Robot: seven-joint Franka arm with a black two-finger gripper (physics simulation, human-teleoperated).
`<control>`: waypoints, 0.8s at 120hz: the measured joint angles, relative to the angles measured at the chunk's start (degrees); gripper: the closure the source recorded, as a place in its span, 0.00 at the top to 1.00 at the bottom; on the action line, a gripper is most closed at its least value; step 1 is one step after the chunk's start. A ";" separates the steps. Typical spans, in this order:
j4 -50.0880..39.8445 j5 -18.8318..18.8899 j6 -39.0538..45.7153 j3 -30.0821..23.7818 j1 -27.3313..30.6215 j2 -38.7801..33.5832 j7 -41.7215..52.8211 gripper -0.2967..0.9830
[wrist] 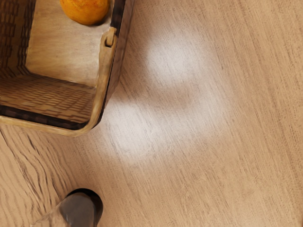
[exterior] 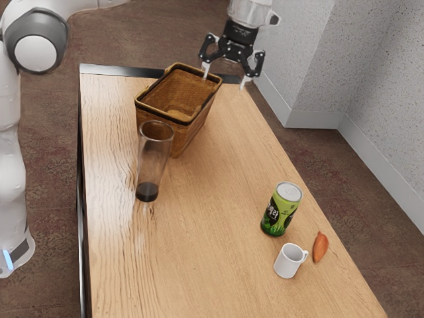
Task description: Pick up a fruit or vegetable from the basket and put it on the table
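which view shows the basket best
The exterior view: it takes in the basket from rim to foot as it stands on the table, though a tall glass overlaps part of its wall. The wrist view looks down on just part of the basket, cut off by the picture's edges, but does show an orange inside.

White rounded arm (exterior: 9,126); black tool (exterior: 225,77)

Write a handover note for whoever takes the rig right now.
Gripper: open, empty, above the table's far end, by the basket.
Job's things: a round orange fruit sits inside the basket; the table has bare wood beside it.
Done: no pick in hand. A reddish, carrot-like item lies near the white mug; its origin is unclear.
Left: grip the fruit, lift it out, set it on the table.
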 joint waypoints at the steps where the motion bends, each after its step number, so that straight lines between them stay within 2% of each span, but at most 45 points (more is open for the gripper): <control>1: 0.00 0.01 0.32 0.01 0.01 -0.41 -0.95 0.77; 11: -0.18 0.08 2.71 0.74 -0.69 -3.14 -9.79 0.77; 35: -0.82 -0.23 5.43 1.58 -1.82 -3.85 -25.17 0.77; 45: -2.07 -0.53 5.83 2.13 -2.14 -4.15 -27.26 0.77; 56: -9.29 -0.97 6.88 9.95 -7.67 -9.06 -27.44 0.77; 69: -13.39 -1.15 8.34 13.60 -5.65 -13.06 -27.49 0.77; 83: -15.59 -1.45 9.60 14.27 -2.11 -13.69 -28.46 0.77; 96: -17.74 -1.68 10.72 14.35 -0.58 -14.29 -33.28 0.77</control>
